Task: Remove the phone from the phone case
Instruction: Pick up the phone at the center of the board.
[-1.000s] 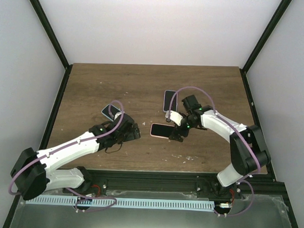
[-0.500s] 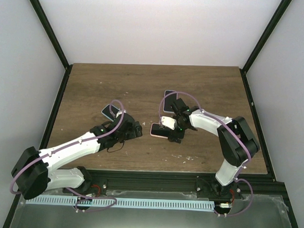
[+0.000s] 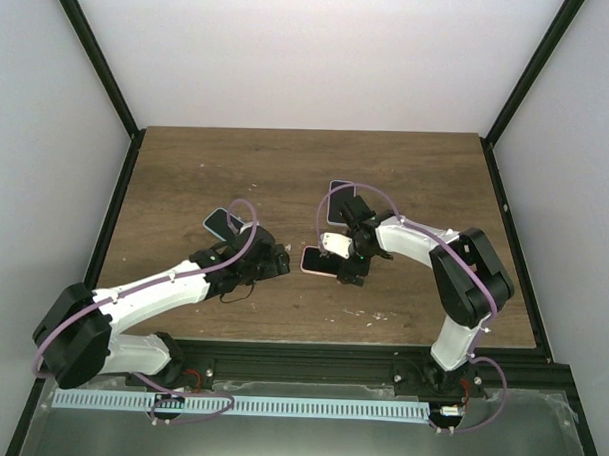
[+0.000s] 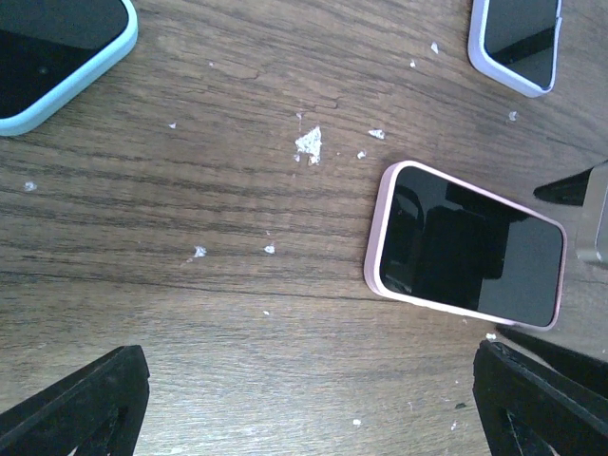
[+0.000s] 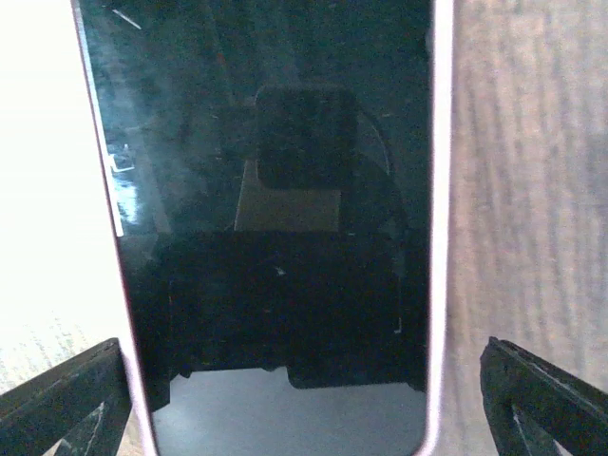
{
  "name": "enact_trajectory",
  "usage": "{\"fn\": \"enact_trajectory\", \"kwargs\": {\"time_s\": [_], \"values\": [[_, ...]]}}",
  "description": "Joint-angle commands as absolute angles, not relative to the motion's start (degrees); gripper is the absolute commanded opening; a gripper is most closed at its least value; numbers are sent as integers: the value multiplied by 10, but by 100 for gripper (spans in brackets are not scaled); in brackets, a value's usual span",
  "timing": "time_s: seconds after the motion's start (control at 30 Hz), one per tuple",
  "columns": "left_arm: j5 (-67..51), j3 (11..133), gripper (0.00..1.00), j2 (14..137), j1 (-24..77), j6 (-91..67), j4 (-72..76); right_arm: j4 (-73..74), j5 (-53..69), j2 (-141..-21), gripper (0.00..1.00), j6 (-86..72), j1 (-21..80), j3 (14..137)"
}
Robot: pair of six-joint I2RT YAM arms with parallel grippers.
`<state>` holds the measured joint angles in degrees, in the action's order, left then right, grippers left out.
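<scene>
Your pink phone case (image 3: 309,260) lies flat near the middle of the table (image 3: 186,174), with the phone (image 4: 470,252) seated in it, screen up. Your right gripper (image 3: 349,258) hangs over its 3 o'clock end with the jaws spread wide, one finger along each long side. Whether they touch it, the wrist view is too close to say. Your left gripper (image 3: 274,262) sits at the case's 9 o'clock, jaws wide and holding nothing. A blue-cased phone (image 3: 221,223) lies at 10 o'clock and a lavender-cased phone (image 3: 336,192) at 12.
</scene>
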<state>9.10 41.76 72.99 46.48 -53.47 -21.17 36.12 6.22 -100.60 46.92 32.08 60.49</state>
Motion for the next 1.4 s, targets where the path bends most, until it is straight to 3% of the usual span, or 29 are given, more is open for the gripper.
{"fn": "enact_trajectory", "kwargs": {"time_s": [0.0,0.23,0.47,0.73,0.9,1.07,1.3,1.37], "values": [[81,426,94,740,463,-531,-190,369,34,-1016,100,486,324,642],[76,415,94,736,463,-538,-181,416,87,-1033,92,494,323,663],[63,423,94,745,458,-539,-172,431,104,-1037,94,489,329,637],[34,408,94,769,457,-561,-128,390,66,-1027,69,444,331,600],[-4,410,94,797,454,-578,-88,381,123,-969,59,408,328,599],[-20,422,94,809,445,-574,-38,348,225,-885,55,346,322,586],[-49,441,94,825,445,-583,22,303,278,-809,53,287,304,561],[-59,435,90,826,445,-586,61,297,289,-799,53,277,298,559]]}}
